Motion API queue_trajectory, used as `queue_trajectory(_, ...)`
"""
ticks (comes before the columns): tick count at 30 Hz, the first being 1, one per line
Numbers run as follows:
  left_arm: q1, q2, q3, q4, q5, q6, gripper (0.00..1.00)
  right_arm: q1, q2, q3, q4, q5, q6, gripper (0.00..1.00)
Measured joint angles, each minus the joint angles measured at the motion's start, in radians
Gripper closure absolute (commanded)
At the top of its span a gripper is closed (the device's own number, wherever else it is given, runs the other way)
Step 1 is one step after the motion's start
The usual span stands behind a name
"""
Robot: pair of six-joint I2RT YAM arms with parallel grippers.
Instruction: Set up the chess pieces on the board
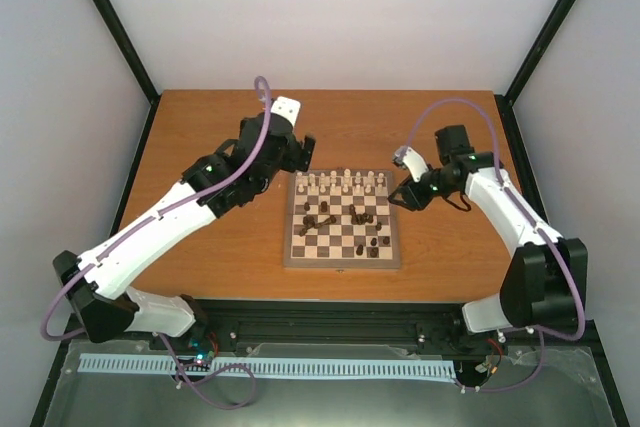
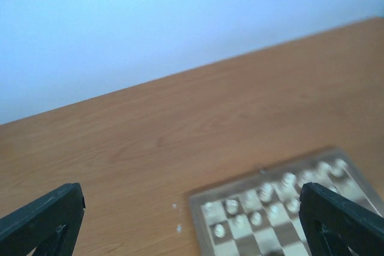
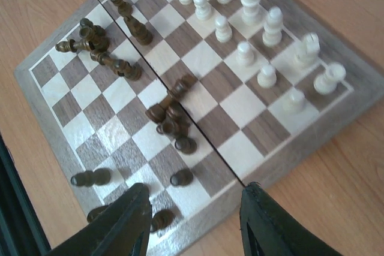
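The board (image 1: 340, 264) lies mid-table (image 1: 200, 147), with the cream-white pieces (image 1: 345, 183) standing in two rows along its far side. The dark brown pieces (image 3: 171, 118) are scattered over the remaining squares, several toppled. The left gripper (image 2: 191, 208) hangs released and empty, fingers spread wide, beside the board's far left corner, and the right gripper (image 3: 195, 208), also released and empty, hovers at the board's right edge.

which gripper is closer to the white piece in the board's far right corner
Right. The right gripper hangs at the board's right edge near the white corner piece; the left gripper sits beyond the far left corner.
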Motion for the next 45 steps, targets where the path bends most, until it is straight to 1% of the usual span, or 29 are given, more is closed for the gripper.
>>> queue_trajectory(2,0.015,-0.008,-0.007,0.006,-0.109,-0.083,0.0,0.046,0.034,0.04,-0.002,0.026,0.002,0.61)
queue_trajectory(4,0.042,-0.002,-0.024,0.002,-0.152,-0.144,0.0,0.089,0.063,0.078,0.0,0.051,0.006,0.61)
queue_trajectory(5,0.069,0.004,-0.041,0.001,-0.149,-0.167,0.01,0.119,0.077,0.098,0.0,0.068,0.01,0.61)
queue_trajectory(6,0.098,0.008,-0.063,0.0,-0.138,-0.183,0.06,0.143,0.088,0.112,0.001,0.08,0.013,0.62)
queue_trajectory(7,0.132,0.013,-0.089,-0.004,-0.117,-0.195,0.12,0.179,0.103,0.128,0.002,0.098,0.016,0.62)
queue_trajectory(8,0.166,0.018,-0.111,-0.016,-0.083,-0.203,0.21,0.206,0.117,0.139,0.004,0.11,0.019,0.62)
queue_trajectory(9,0.183,0.021,-0.119,-0.019,-0.062,-0.214,0.27,0.227,0.132,0.148,0.004,0.122,0.021,0.63)
queue_trajectory(10,0.211,0.024,-0.121,-0.032,-0.015,-0.209,0.31,0.248,0.149,0.158,0.004,0.132,0.024,0.63)
queue_trajectory(11,0.227,0.025,-0.121,-0.033,0.013,-0.217,0.32,0.267,0.169,0.169,0.004,0.143,0.025,0.64)
queue_trajectory(13,0.261,0.023,-0.116,-0.034,0.077,-0.224,0.3,0.296,0.209,0.19,0.006,0.158,0.027,0.65)
queue_trajectory(16,0.296,0.018,-0.116,-0.034,0.145,-0.236,0.17,0.336,0.275,0.23,0.006,0.179,0.028,0.65)
queue_trajectory(17,0.307,0.016,-0.116,-0.034,0.155,-0.244,0.14,0.349,0.299,0.247,0.007,0.182,0.029,0.65)
queue_trajectory(18,0.316,0.013,-0.116,-0.033,0.164,-0.248,0.13,0.363,0.322,0.266,0.008,0.184,0.029,0.64)
queue_trajectory(27,0.334,0.0,-0.116,-0.03,0.189,-0.257,0.12,0.484,0.505,0.412,0.027,0.229,0.035,0.63)
queue_trajectory(30,0.334,-0.003,-0.116,-0.029,0.19,-0.257,0.12,0.493,0.551,0.438,0.027,0.238,0.035,0.65)
queue_trajectory(39,0.334,-0.023,-0.116,-0.028,0.201,-0.256,0.12,0.498,0.618,0.462,0.024,0.254,0.039,0.76)
queue_trajectory(45,0.334,-0.024,-0.116,-0.024,0.217,-0.256,0.12,0.503,0.623,0.464,0.023,0.247,0.042,0.78)
